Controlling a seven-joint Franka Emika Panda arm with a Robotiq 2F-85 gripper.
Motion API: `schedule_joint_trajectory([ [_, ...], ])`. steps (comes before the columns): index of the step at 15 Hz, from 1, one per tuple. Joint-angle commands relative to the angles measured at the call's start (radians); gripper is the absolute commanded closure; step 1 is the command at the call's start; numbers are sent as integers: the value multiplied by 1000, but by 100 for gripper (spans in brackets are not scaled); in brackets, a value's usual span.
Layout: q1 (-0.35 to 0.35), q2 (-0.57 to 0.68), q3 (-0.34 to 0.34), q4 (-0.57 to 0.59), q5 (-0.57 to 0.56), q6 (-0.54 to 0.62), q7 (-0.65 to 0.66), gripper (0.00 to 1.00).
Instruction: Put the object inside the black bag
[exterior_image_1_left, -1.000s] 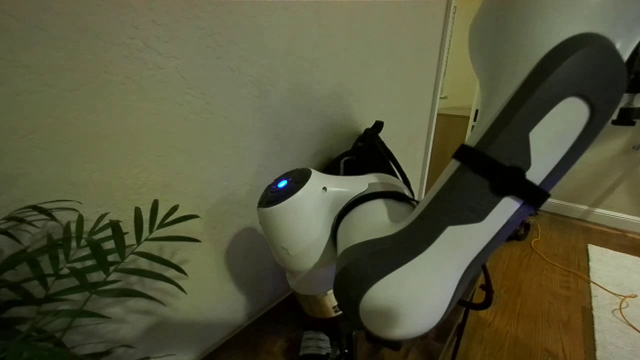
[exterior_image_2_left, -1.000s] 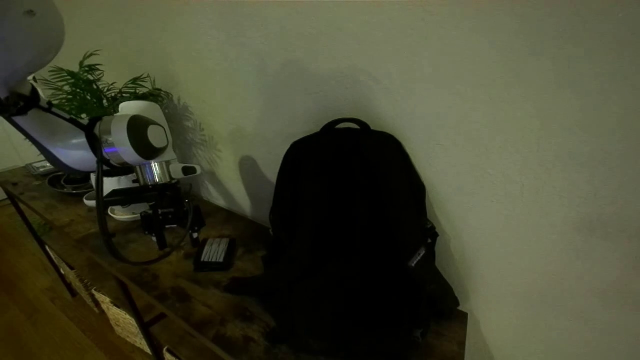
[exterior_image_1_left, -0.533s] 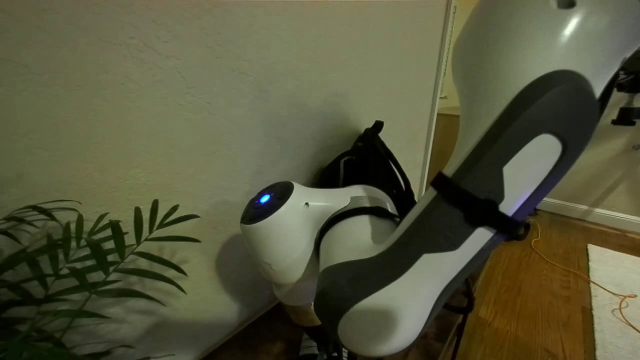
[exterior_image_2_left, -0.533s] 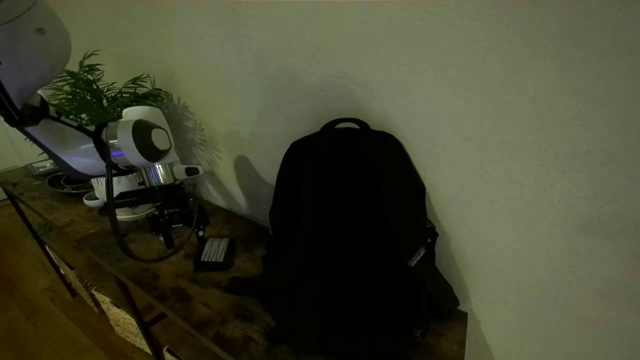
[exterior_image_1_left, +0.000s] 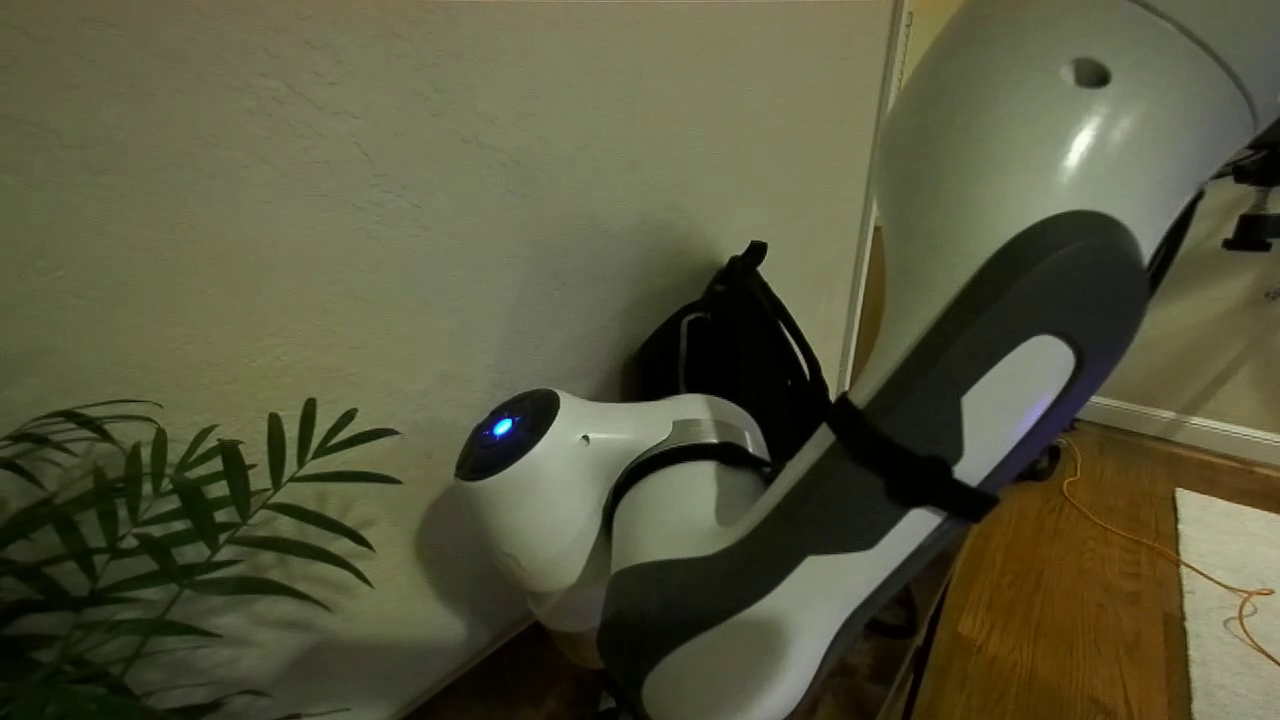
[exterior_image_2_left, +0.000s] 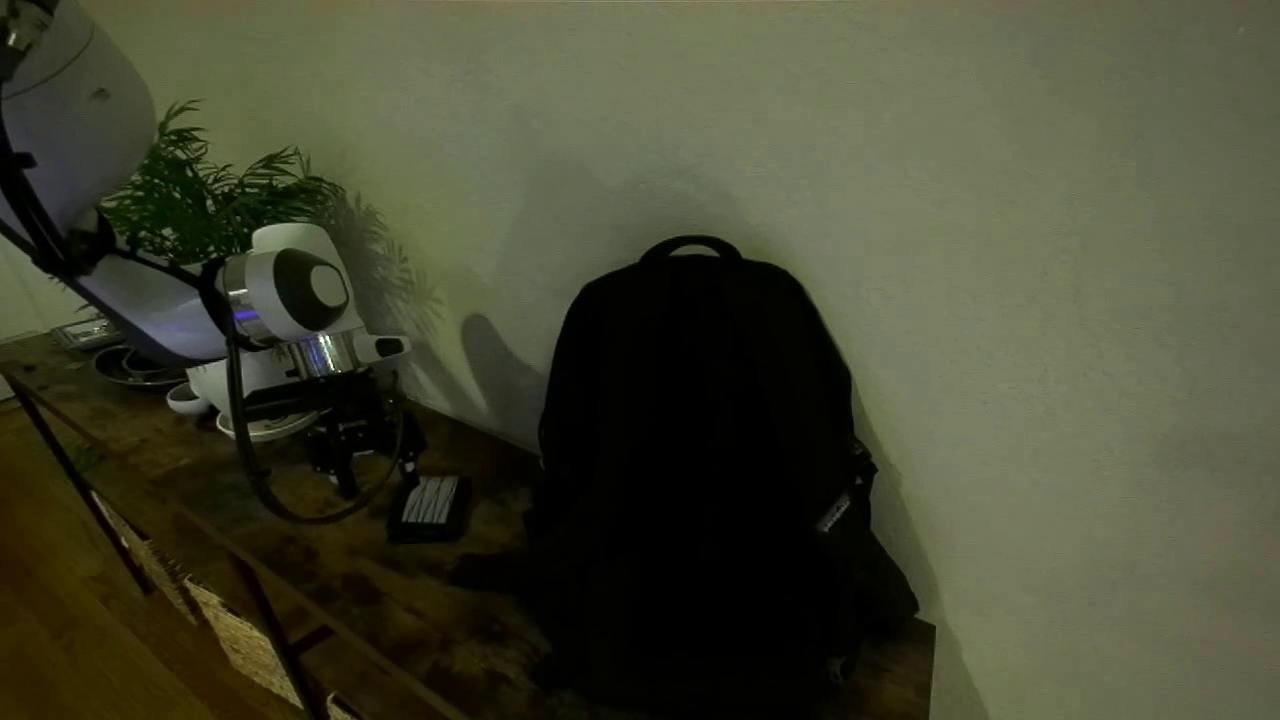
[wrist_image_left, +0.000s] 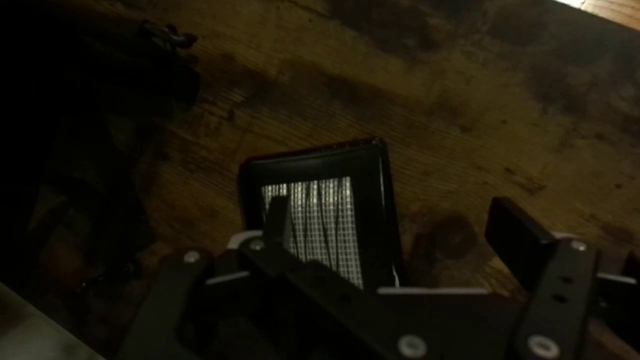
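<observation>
And there's the case (exterior_image_2_left: 429, 509), flat on the bench (exterior_image_2_left: 405, 595) near the black bag (exterior_image_2_left: 700, 430)! The end effector (wrist_image_left: 392, 220) gapes wide, gripping nothing. In the wrist view one jaw overlaps the case; I'd shift to straddle it, then lower and squeeze evenly.

The arm (exterior_image_1_left: 840, 540) partly hides the black bag (exterior_image_1_left: 735, 350); the bag seemingly touches the wall (exterior_image_1_left: 350, 250).
</observation>
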Motion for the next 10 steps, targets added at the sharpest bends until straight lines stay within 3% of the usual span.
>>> schedule_joint_trajectory([
  [1, 33, 28, -34, 44, -22, -30, 36, 0],
  [10, 54, 81, -67, 104, -34, -31, 54, 0],
])
